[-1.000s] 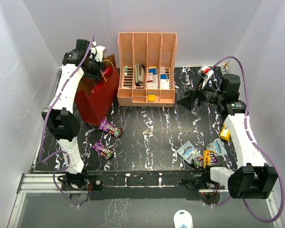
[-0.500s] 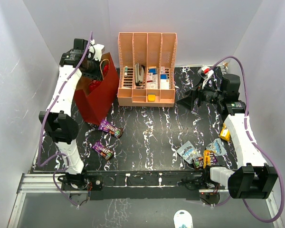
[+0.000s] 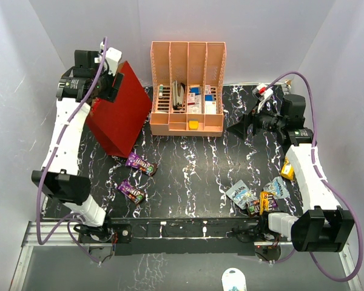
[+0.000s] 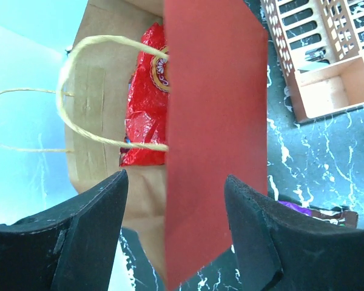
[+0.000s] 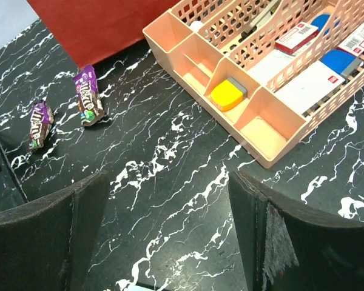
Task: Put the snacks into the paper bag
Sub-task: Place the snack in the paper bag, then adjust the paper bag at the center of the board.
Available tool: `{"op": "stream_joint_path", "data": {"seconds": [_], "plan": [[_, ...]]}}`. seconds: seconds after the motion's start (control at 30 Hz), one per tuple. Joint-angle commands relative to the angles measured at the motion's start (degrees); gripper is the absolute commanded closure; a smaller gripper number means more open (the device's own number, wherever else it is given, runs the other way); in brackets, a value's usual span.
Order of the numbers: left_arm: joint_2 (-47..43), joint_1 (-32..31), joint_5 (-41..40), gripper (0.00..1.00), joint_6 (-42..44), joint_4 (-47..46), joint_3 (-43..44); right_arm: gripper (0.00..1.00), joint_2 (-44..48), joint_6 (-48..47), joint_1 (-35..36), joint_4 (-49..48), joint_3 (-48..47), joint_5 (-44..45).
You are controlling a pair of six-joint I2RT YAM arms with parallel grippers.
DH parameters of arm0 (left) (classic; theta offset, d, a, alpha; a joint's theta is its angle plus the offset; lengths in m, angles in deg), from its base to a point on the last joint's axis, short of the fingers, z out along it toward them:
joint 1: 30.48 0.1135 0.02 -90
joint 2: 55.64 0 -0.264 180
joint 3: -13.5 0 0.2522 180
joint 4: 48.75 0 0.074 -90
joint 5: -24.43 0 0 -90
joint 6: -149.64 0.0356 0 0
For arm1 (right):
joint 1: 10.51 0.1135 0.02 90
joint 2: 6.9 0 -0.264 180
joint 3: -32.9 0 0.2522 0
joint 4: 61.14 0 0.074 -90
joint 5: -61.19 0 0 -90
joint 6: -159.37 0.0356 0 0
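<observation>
The dark-red paper bag point(image 3: 118, 118) leans at the back left, its red side facing the top camera. In the left wrist view its brown inside point(image 4: 97, 103) shows, with the red chip bag point(image 4: 147, 91) in it. My left gripper point(image 3: 107, 88) point(image 4: 176, 182) is open, its jaws on either side of the bag's red wall point(image 4: 215, 121). Two purple candy bars point(image 3: 140, 162) point(image 3: 132, 191) lie in front of the bag. Blue-grey pouches point(image 3: 239, 194) point(image 3: 277, 188), a yellow packet point(image 3: 287, 168) and dark packets point(image 3: 259, 205) lie at the front right. My right gripper point(image 3: 239, 129) point(image 5: 170, 182) is open and empty above the table.
The peach slotted organizer point(image 3: 188, 60) with small boxes stands at the back centre; its corner shows in the left wrist view point(image 4: 327, 66) and the right wrist view point(image 5: 255, 79). White walls enclose the black marbled table point(image 3: 194, 163). The purple bars also show in the right wrist view point(image 5: 87, 103).
My left arm has swung left and back, and the bag has tipped over to the left, so its mouth no longer faces the top camera. The right arm has not moved.
</observation>
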Motion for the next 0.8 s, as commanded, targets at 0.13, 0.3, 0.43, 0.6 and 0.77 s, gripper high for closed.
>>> {"op": "stream_joint_path", "data": {"seconds": [0.13,0.3,0.43,0.6,0.77], "plan": [[-8.4,0.1,-1.9,0.32,4.3,-5.1,-8.3,0.18,-1.8,-0.8,-0.2,-0.5,-2.4,1.2],[-8.3,0.3,-3.2,0.32,2.8,-7.2,-12.1,0.18,-1.3,-0.9,-0.2,-0.5,-1.9,1.5],[-8.8,2.4,-5.4,0.31,0.5,-11.1,-13.7,0.18,-0.4,-1.0,-0.2,-0.9,-0.9,1.7],[-10.8,10.9,4.4,0.29,-4.3,-15.8,-19.2,0.18,-0.4,-2.4,-0.2,0.1,-1.4,1.7],[-9.0,23.7,12.7,0.28,-6.8,-19.5,-22.4,0.18,-2.7,-3.3,-0.1,1.1,-2.3,1.5]]}}
